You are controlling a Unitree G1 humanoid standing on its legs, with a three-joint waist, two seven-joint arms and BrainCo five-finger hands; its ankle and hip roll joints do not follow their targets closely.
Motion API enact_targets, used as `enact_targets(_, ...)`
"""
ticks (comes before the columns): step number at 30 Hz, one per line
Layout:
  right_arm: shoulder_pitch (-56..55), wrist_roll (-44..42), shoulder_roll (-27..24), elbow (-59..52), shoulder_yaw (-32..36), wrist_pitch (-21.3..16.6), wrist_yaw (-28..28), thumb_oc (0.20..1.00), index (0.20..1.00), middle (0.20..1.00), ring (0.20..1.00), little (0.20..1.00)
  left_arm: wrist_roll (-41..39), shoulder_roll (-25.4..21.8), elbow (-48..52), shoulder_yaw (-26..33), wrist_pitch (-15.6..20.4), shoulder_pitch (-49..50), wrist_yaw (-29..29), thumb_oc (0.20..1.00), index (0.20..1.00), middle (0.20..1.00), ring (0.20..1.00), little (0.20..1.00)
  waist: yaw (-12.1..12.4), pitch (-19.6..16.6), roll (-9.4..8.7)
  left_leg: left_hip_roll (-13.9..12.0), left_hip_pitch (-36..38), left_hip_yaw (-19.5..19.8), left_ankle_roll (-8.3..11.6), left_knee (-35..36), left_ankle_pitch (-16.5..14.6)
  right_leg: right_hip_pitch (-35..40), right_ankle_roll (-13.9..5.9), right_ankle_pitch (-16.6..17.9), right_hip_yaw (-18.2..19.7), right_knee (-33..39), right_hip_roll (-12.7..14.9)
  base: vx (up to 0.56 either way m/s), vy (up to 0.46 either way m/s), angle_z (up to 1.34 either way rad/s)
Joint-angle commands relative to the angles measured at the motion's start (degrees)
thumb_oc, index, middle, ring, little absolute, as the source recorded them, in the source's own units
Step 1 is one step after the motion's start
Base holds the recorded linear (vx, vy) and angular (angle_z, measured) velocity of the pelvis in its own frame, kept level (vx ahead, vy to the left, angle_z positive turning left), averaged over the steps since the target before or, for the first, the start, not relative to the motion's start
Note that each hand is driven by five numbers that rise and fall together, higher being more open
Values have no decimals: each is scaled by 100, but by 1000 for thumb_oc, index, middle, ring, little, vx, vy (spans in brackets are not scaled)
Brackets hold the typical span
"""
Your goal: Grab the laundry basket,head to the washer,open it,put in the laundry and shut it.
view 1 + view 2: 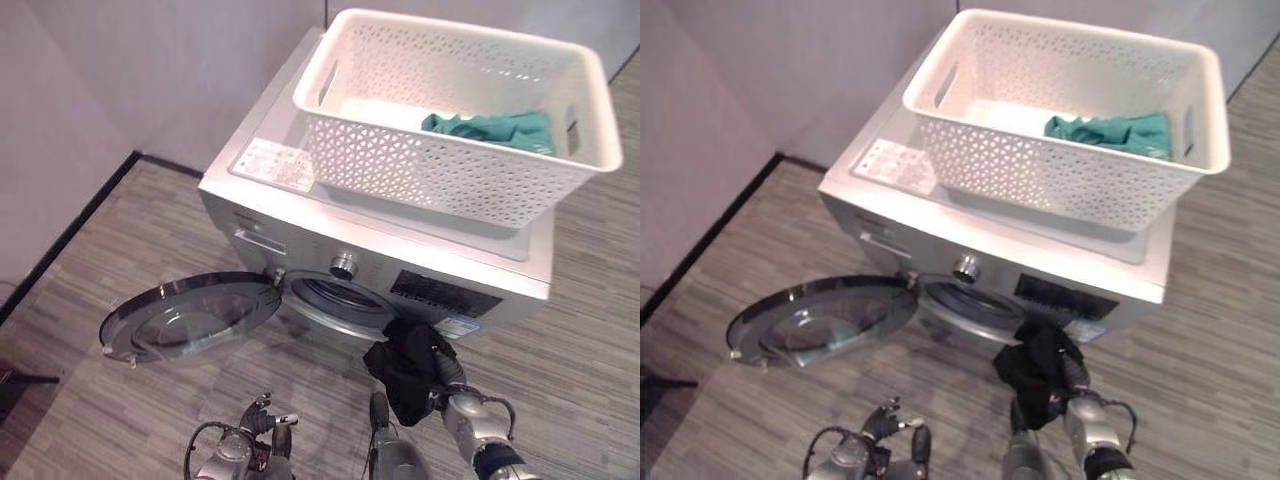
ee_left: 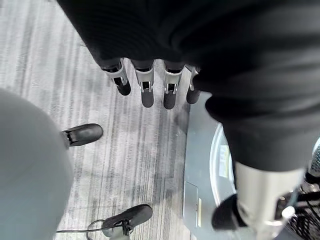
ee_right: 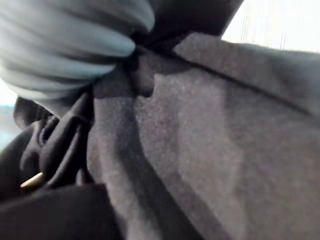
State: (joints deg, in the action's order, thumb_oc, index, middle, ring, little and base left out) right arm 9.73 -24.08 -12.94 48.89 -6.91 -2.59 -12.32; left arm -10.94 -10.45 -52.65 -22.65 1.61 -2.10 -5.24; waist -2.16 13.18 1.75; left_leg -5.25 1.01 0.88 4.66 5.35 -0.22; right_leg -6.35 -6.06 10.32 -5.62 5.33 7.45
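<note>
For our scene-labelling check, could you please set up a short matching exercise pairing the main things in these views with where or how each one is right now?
Things:
1. white laundry basket
2. teal garment
3. black garment
4. washer door

States:
A. swung open, low over the floor
B. held in the right hand, in front of the drum opening
C. standing on top of the washer
D. lying inside the basket

Pairs: 1-C, 2-D, 3-B, 4-A
</note>
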Motion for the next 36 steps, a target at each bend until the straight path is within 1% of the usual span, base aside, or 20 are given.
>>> enact_targets(1, 1107, -1538, 530, 841, 139, -682, -128, 200, 200, 200, 200, 200, -404, -44, 336, -491, 298, -494, -234, 1000, 1000, 1000, 1000, 1000, 244, 496, -80, 253, -468, -40, -263, -377, -278, -43, -324, -565, -227, -297, 572, -172, 57, -3)
enact_targets(4, 1415, -2104, 784, 1271, 178, -804, -103, 200, 200, 200, 200, 200, -502, -97, 610, -692, 357, -609, -307, 1000, 1000, 1000, 1000, 1000, 327, 659, 29, 293, -744, -1, -239, -549, -271, -154, -325, -542, -274, -303, 630, -98, 30, 20)
enact_targets(8, 1799, -2591, 1018, 1768, 228, -863, -60, 200, 200, 200, 200, 200, -580, -135, 853, -925, 423, -763, -385, 1000, 1000, 1000, 1000, 1000, 437, 854, 161, 367, -1126, 17, -224, -919, -346, -321, -334, -513, -308, -349, 722, -75, 34, 20)
enact_targets(9, 1820, -2598, 1016, 1782, 237, -865, -53, 200, 200, 200, 200, 200, -583, -142, 859, -926, 418, -774, -387, 1000, 1000, 1000, 1000, 1000, 444, 852, 158, 368, -1160, 15, -226, -956, -362, -343, -335, -513, -304, -357, 723, -103, 63, 5)
enact_targets(11, 1993, -2927, 1133, 1847, 263, -952, -2, 200, 200, 200, 200, 200, -613, -188, 1025, -1033, 452, -864, -419, 1000, 1000, 1000, 1000, 1000, 478, 997, 199, 415, -1431, -12, -210, -1256, -437, -515, -335, -491, -240, -428, 776, -98, 60, 8)
enact_targets(13, 2063, -2981, 1177, 1883, 227, -988, -6, 200, 200, 200, 200, 200, -635, -174, 1004, -1082, 467, -893, -437, 1000, 1000, 1000, 1000, 1000, 497, 1052, 210, 429, -1561, -37, -201, -1393, -473, -601, -331, -489, -212, -470, 801, -102, 45, 5)
enact_targets(15, 2326, -3079, 1231, 1974, 187, -1021, -42, 200, 200, 200, 200, 200, -697, -126, 951, -1238, 530, -1063, -497, 1000, 1000, 1000, 1000, 1000, 537, 1168, 217, 434, -1972, -81, -184, -1812, -582, -894, -334, -489, -176, -631, 881, -160, 54, 1)
enact_targets(18, 2536, -3182, 1238, 1944, 254, -1084, -76, 200, 200, 200, 200, 200, -722, -122, 965, -1302, 551, -1184, -555, 1000, 1000, 1000, 1000, 1000, 547, 1220, 212, 442, -2247, -105, -171, -2066, -643, -1114, -325, -522, -186, -791, 930, -101, 28, -5)
enact_targets(20, 2604, -3247, 1217, 1923, 295, -1125, -75, 200, 200, 200, 200, 200, -730, -124, 979, -1323, 544, -1201, -556, 1000, 1000, 1000, 1000, 1000, 559, 1236, 214, 417, -2355, -99, -160, -2236, -747, -1204, -318, -590, -177, -912, 911, -63, 16, 2)
enact_targets(21, 2718, -3325, 1210, 1809, 339, -1236, -146, 200, 200, 200, 200, 200, -761, -153, 1066, -1348, 557, -1234, -562, 1000, 1000, 1000, 1000, 1000, 538, 1256, 199, 422, -2509, -109, -151, -2380, -765, -1365, -302, -606, -148, -1034, 933, -69, 22, 2)
enact_targets(22, 2811, -3427, 1191, 1729, 440, -1315, -190, 200, 200, 200, 200, 200, -779, -178, 1118, -1361, 543, -1229, -581, 1000, 1000, 1000, 1000, 1000, 545, 1281, 208, 375, -2601, -104, -145, -2551, -861, -1465, -294, -685, -129, -1171, 905, -110, 28, 2)
enact_targets(25, 3146, -3575, 1104, 1676, 648, -1471, -284, 200, 200, 200, 200, 200, -793, -221, 1242, -1452, 518, -1298, -561, 1000, 1000, 1000, 1000, 1000, 559, 1334, 212, 351, -2917, -84, -175, -2879, -939, -1781, -280, -758, -122, -1463, 939, -85, 15, -3)
enact_targets(26, 3152, -3576, 1102, 1682, 653, -1471, -282, 200, 200, 200, 200, 200, -794, -221, 1242, -1454, 517, -1301, -561, 1000, 1000, 1000, 1000, 1000, 571, 1329, 224, 332, -2932, -80, -170, -2921, -984, -1794, -280, -792, -120, -1496, 923, -84, -5, 1)
enact_targets(27, 3385, -3610, 1038, 1614, 664, -1548, -321, 200, 200, 200, 200, 200, -784, -230, 1265, -1532, 524, -1355, -561, 1000, 1000, 1000, 1000, 1000, 588, 1381, 252, 328, -3152, -32, -182, -3157, -1051, -1979, -274, -851, -132, -1704, 944, -87, -11, 3)
enact_targets(29, 3668, -3627, 905, 1606, 730, -1591, -342, 200, 200, 200, 200, 200, -748, -259, 1315, -1582, 517, -1404, -530, 1000, 1000, 1000, 1000, 1000, 615, 1410, 307, 354, -3410, 37, -192, -3394, -1105, -2219, -259, -921, -149, -1941, 966, -103, -7, 4)
enact_targets(30, 3813, -3677, 839, 1544, 779, -1653, -352, 200, 200, 200, 200, 200, -732, -287, 1388, -1600, 521, -1406, -513, 1000, 1000, 1000, 1000, 1000, 644, 1416, 347, 369, -3536, 57, -197, -3494, -1132, -2342, -251, -964, -162, -2056, 983, -50, 4, 9)
enact_targets(32, 3917, -3691, 755, 1485, 837, -1700, -358, 200, 200, 200, 200, 200, -716, -312, 1439, -1601, 515, -1397, -493, 1000, 1000, 1000, 1000, 1000, 667, 1390, 368, 376, -3663, 79, -200, -3599, -1157, -2461, -248, -999, -161, -2159, 987, -38, 9, 17)
enact_targets(33, 4098, -3715, 618, 1267, 851, -1841, -409, 200, 200, 200, 200, 200, -658, -392, 1533, -1592, 493, -1316, -451, 1000, 1000, 1000, 1000, 1000, 708, 1371, 418, 373, -3902, 117, -222, -3810, -1215, -2713, -228, -1087, -140, -2409, 979, -52, 19, 18)
enact_targets(35, 4161, -3693, 571, 1161, 856, -1920, -455, 200, 200, 200, 200, 200, -638, -418, 1552, -1562, 485, -1275, -441, 1000, 1000, 1000, 1000, 1000, 741, 1341, 435, 372, -4037, 132, -230, -3940, -1253, -2853, -215, -1141, -142, -2550, 981, -28, 13, 9)
enact_targets(36, 4354, -3709, 436, 1065, 893, -2035, -529, 200, 200, 200, 200, 200, -638, -457, 1569, -1533, 502, -1232, -428, 1000, 1000, 1000, 1000, 1000, 796, 1314, 474, 366, -4216, 179, -251, -4083, -1294, -3034, -201, -1222, -135, -2741, 980, 0, 0, 0)
